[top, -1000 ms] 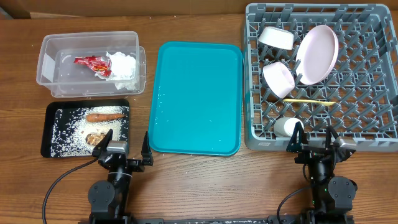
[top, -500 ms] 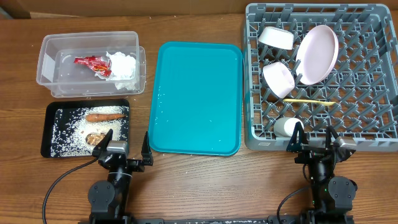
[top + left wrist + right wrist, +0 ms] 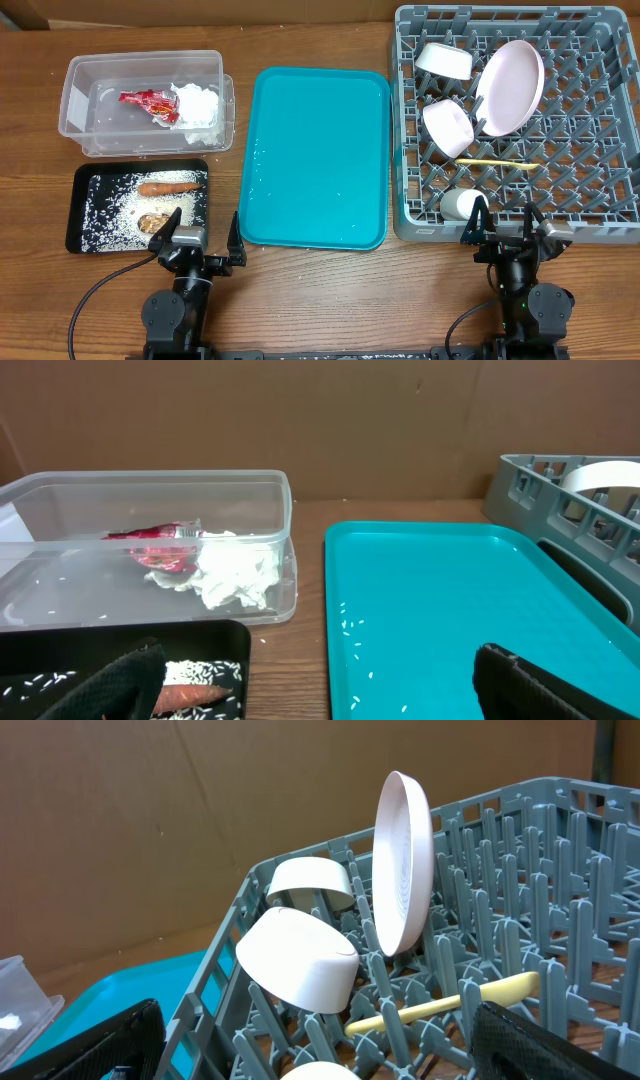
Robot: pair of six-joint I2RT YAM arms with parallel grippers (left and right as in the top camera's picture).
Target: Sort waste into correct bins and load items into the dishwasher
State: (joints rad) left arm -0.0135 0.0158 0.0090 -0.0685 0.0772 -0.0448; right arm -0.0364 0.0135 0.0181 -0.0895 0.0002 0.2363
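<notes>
Nothing has moved: left gripper (image 3: 204, 228) and right gripper (image 3: 504, 215) stand open, empty (parked). Sorted waste (image 3: 150, 100) lies in clear tub (image 3: 75, 95) and black tray (image 3: 72, 210), dishes (image 3: 448, 128) in the rack (image 3: 400, 120); bumping it could topple the leaning plate (image 3: 512, 85).

Take the serving tray (image 3: 315, 160) as your dial centre, with 12 o'clock pointing away from the arms.

- **10 o'clock:** the plastic tub (image 3: 80, 110). It holds the wrapper (image 3: 148, 102), with the napkin (image 3: 198, 103) touching at the wrapper's 3 o'clock.
- **8 o'clock:** the shallow tray (image 3: 78, 240). It carries the rice grains (image 3: 110, 215) and the carrot (image 3: 168, 187), with the food scrap (image 3: 150, 222) at the carrot's 7 o'clock.
- **3 o'clock:** the dish rack (image 3: 590, 170). Inside it the plate (image 3: 512, 86) stands on edge. Read from the plate:
  - far bowl (image 3: 445, 60) at 10
  - near bowl (image 3: 449, 128) at 8
  - spoon (image 3: 498, 162) at 6
  - cup (image 3: 460, 204) at 7
</notes>
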